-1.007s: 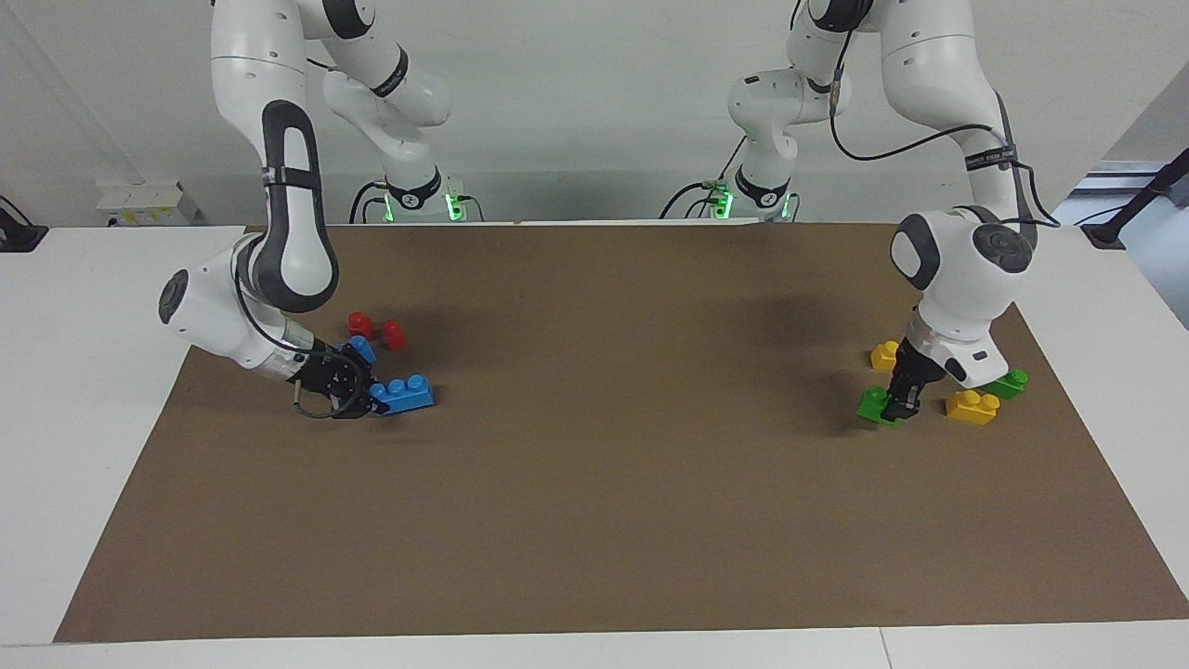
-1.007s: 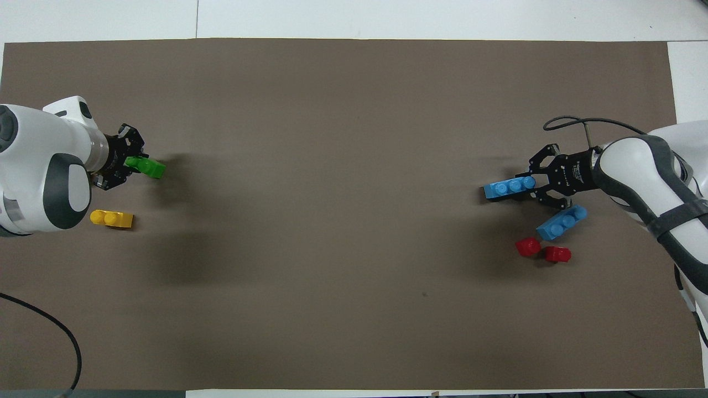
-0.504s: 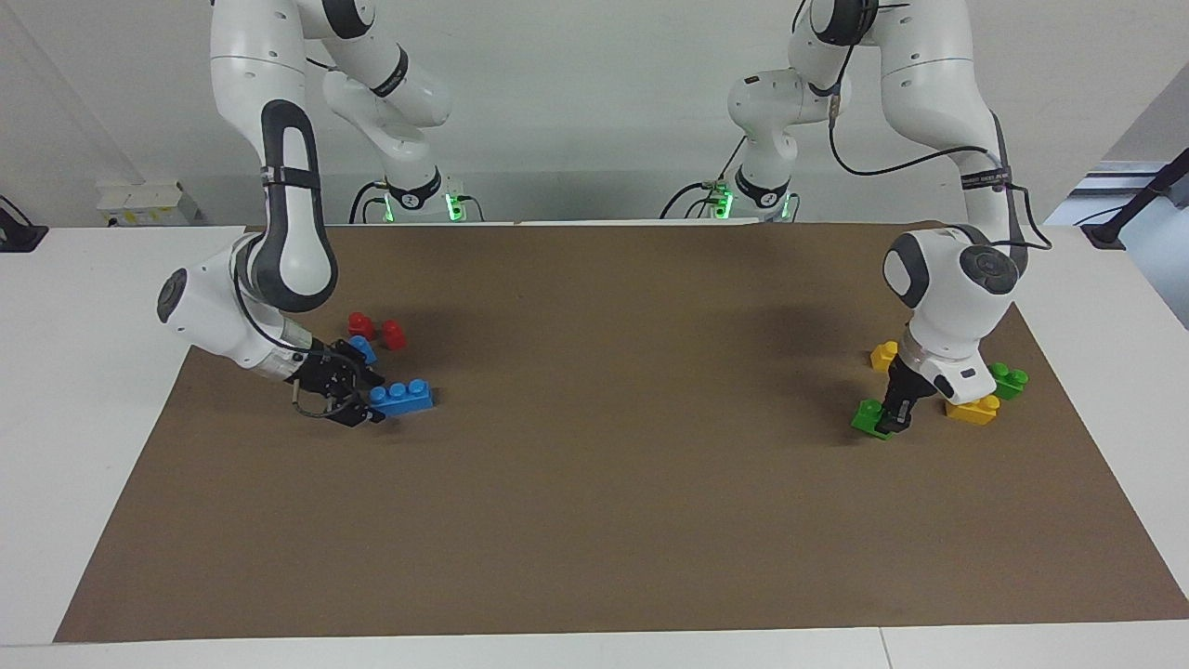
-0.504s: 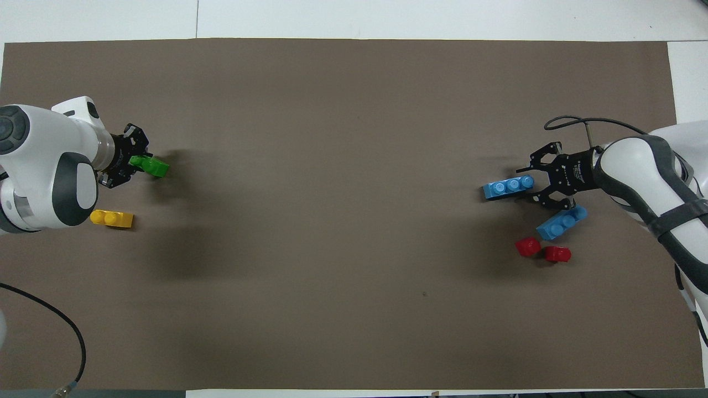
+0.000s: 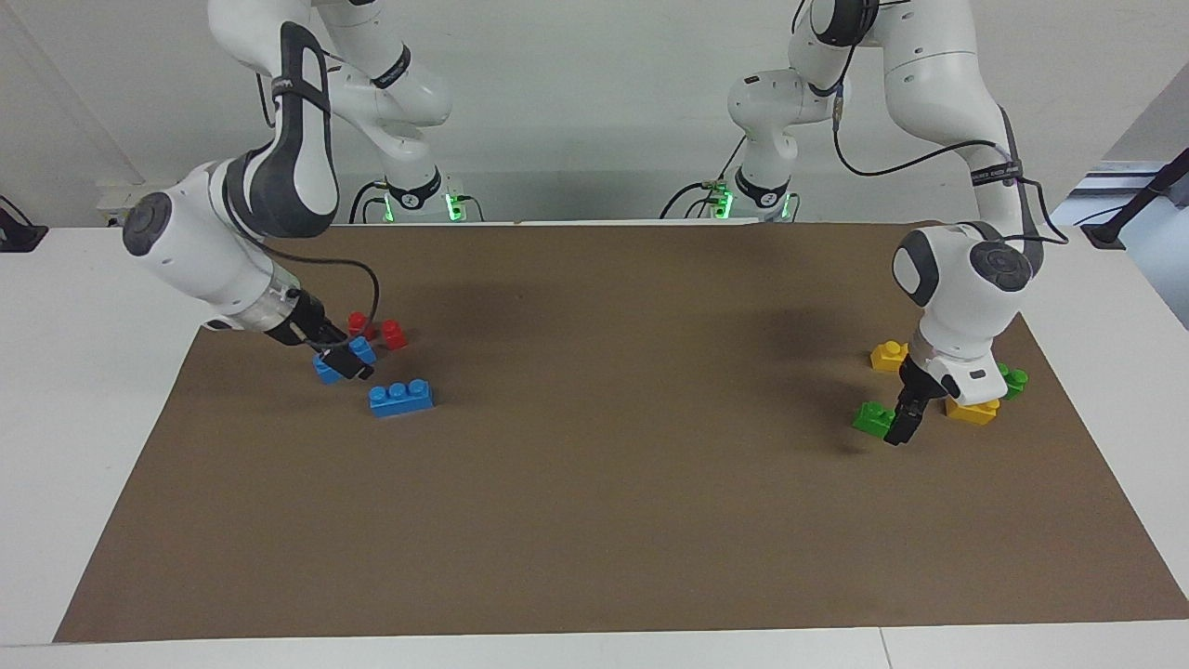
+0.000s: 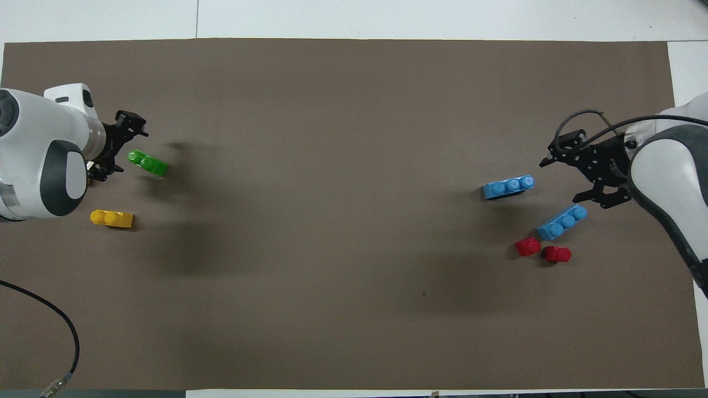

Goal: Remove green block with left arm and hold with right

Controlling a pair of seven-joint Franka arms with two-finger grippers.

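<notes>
A green block [image 5: 871, 417] with two studs lies on the brown mat [image 5: 594, 520] near the left arm's end; it also shows in the overhead view [image 6: 147, 164]. My left gripper [image 5: 903, 424] is open and empty right beside it, and in the overhead view [image 6: 121, 146] its fingers stand apart from the block. My right gripper [image 5: 349, 359] is open and empty, up in the air over a blue three-stud brick [image 6: 561, 221]. A blue three-stud brick [image 5: 401, 398] lies free beside it on the mat.
A second green block [image 5: 1011, 380] and two yellow bricks [image 5: 972, 410] [image 5: 887, 355] lie around the left arm's wrist. Two red bricks [image 5: 360, 323] [image 5: 394, 334] lie near the right gripper, nearer to the robots. A black cable [image 6: 38, 323] crosses the mat's corner.
My left gripper has let go of the green block and drawn back a little. My right gripper has let go of the blue three-stud brick, risen and pulled back toward its own end.
</notes>
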